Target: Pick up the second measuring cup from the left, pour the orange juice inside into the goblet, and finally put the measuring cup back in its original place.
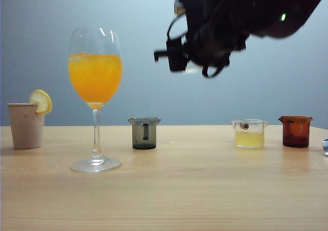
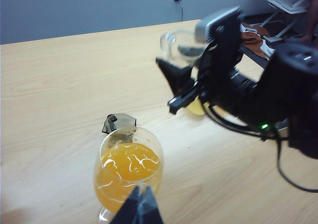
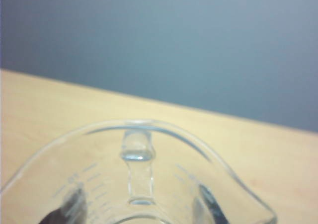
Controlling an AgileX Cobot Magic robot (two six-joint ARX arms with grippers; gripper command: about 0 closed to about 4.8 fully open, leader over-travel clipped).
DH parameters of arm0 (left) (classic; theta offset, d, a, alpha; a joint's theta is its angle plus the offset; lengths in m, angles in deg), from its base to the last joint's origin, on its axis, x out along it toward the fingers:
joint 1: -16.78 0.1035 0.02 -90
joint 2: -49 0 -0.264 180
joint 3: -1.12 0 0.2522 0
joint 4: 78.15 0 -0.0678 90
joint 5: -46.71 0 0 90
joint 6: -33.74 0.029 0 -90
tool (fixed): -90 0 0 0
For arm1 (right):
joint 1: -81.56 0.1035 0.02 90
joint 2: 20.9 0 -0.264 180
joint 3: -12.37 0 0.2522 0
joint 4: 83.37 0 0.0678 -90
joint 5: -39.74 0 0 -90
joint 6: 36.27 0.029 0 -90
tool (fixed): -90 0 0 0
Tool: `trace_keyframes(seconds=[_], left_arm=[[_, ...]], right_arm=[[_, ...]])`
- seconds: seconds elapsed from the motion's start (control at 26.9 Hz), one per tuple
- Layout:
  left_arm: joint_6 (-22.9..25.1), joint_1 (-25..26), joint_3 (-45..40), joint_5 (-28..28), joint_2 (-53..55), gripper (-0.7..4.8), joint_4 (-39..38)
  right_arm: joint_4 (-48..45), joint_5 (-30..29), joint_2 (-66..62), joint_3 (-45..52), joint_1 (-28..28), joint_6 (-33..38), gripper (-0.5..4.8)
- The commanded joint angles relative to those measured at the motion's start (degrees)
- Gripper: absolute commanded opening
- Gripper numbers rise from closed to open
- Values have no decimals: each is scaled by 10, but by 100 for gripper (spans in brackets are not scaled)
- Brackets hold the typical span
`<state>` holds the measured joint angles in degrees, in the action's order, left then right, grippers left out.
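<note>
The goblet (image 1: 95, 77) stands at the left on the table, its bowl more than half full of orange juice (image 1: 95, 77). High above the table, right of the goblet, my right gripper (image 3: 139, 215) is shut on the clear measuring cup (image 3: 141, 134). The cup looks empty. In the left wrist view the cup (image 2: 175, 42) hangs in the dark arm beyond the goblet (image 2: 129, 167). My left gripper (image 2: 140, 206) is shut with nothing in it, close in front of the goblet's bowl. It is out of the exterior view.
A beige tumbler (image 1: 25, 125) with a lemon slice stands far left. A smoky grey cup (image 1: 144, 133) sits right of the goblet. Further right are a clear cup of pale yellow liquid (image 1: 249, 133) and a reddish-brown cup (image 1: 295, 131).
</note>
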<state>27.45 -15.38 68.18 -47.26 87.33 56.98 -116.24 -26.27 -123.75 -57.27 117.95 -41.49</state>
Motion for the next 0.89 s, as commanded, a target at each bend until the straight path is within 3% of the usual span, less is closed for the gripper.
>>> trace_keyframes(seconds=[0.04,0.89], left_arm=[[-2,-1,2,-4,-1,-6,3],[-2,-1,2,-4,-1,-6,-1]], right_arm=[[-42,5,-24,-1,-3,29,80],[-104,8,-154,-3,-14,83,53]])
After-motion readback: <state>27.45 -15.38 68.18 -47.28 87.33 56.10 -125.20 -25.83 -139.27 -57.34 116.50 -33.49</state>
